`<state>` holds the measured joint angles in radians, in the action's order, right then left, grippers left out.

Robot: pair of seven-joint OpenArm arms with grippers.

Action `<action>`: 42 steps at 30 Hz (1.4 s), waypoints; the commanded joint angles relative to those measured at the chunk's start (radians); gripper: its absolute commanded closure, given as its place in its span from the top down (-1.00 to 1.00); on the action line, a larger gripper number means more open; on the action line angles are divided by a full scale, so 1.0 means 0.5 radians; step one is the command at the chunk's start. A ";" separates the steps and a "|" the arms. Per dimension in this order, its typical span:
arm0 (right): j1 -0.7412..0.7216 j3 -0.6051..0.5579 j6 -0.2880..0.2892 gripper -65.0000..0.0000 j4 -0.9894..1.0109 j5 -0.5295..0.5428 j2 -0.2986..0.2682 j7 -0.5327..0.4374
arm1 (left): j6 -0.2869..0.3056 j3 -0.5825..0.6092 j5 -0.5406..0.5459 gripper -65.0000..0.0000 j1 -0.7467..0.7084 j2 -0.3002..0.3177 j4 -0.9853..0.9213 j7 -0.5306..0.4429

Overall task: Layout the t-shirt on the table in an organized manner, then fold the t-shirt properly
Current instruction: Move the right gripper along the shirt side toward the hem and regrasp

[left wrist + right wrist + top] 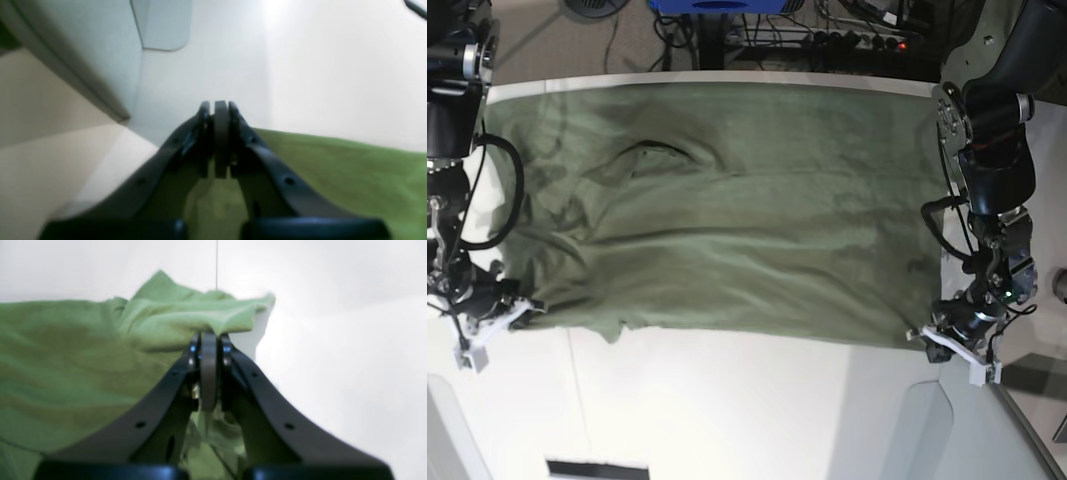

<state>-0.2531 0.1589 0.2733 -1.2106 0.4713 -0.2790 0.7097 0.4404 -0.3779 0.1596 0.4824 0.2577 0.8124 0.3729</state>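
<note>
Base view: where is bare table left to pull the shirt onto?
Bare white table lies in front of the t-shirt's near edge, between the left gripper and right gripper. The far half is covered with cloth reaching the table's far edge.

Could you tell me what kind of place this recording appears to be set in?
Probably a robotics lab or workshop: a white table carrying a green t-shirt between two robot arms, with a power strip and loose cables on the floor behind.

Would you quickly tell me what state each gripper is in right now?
Left gripper: closed, at the edge of the t-shirt; whether it pinches cloth cannot be told.
Right gripper: closed on a bunched t-shirt edge.
</note>
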 commanded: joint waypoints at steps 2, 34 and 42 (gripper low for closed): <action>-0.054 0.006 0.023 -1.00 0.045 0.022 -0.030 -0.129 | -0.005 0.005 0.121 -1.00 0.053 0.075 0.126 0.008; -0.312 0.009 0.850 -1.00 0.772 -0.963 0.139 -1.102 | -0.008 0.024 0.164 -1.00 -0.328 0.088 0.494 0.081; -0.309 0.034 0.850 -0.89 0.842 -0.953 0.158 -0.850 | -0.002 0.030 0.164 -1.00 -0.555 0.072 0.709 0.339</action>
<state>-0.3824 0.1707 0.6930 -0.7731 -0.0116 -0.1898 0.3019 0.4374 -0.3622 0.2337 0.1913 0.2813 1.1511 0.5575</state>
